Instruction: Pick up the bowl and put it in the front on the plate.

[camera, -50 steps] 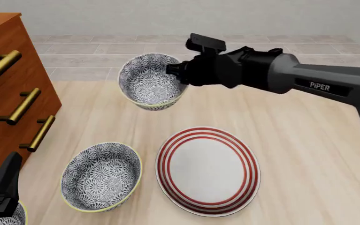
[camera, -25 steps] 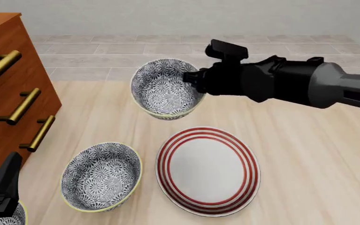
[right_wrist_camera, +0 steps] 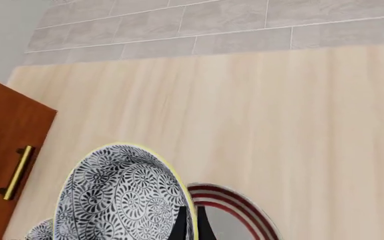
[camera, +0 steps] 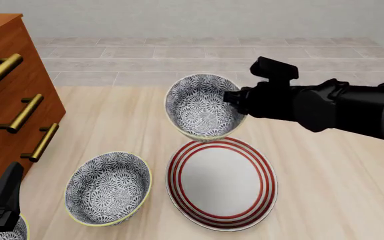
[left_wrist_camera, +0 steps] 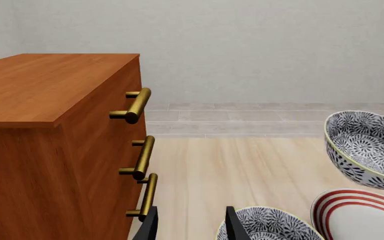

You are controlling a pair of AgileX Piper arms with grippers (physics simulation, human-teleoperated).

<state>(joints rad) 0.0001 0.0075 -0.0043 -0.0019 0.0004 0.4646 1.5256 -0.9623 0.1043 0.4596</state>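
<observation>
The bowl (camera: 201, 106), blue-and-white floral with a yellowish rim, hangs tilted in the air just beyond the far edge of the plate (camera: 178, 167). My right gripper (camera: 236, 101) is shut on the bowl's right rim. The right wrist view shows the bowl (right_wrist_camera: 121, 200) pinched between the fingers (right_wrist_camera: 181, 224), with the red-ringed plate (right_wrist_camera: 235, 206) under it. From the left wrist the bowl (left_wrist_camera: 364, 149) shows above the plate (left_wrist_camera: 352, 212). My left gripper (left_wrist_camera: 192, 227) stands open and holds nothing, low at the front left (camera: 6, 195).
A second, similar floral bowl (camera: 108, 187) sits left of the plate, also in the left wrist view (left_wrist_camera: 269, 227). A wooden dresser (camera: 5, 90) with brass handles (left_wrist_camera: 138, 105) fills the left side. Part of another patterned bowl (camera: 17, 231) peeks out under the left gripper.
My right arm has carried the bowl to the right and nearer, from the far middle of the table to just past the plate's far edge. The left arm has not moved.
</observation>
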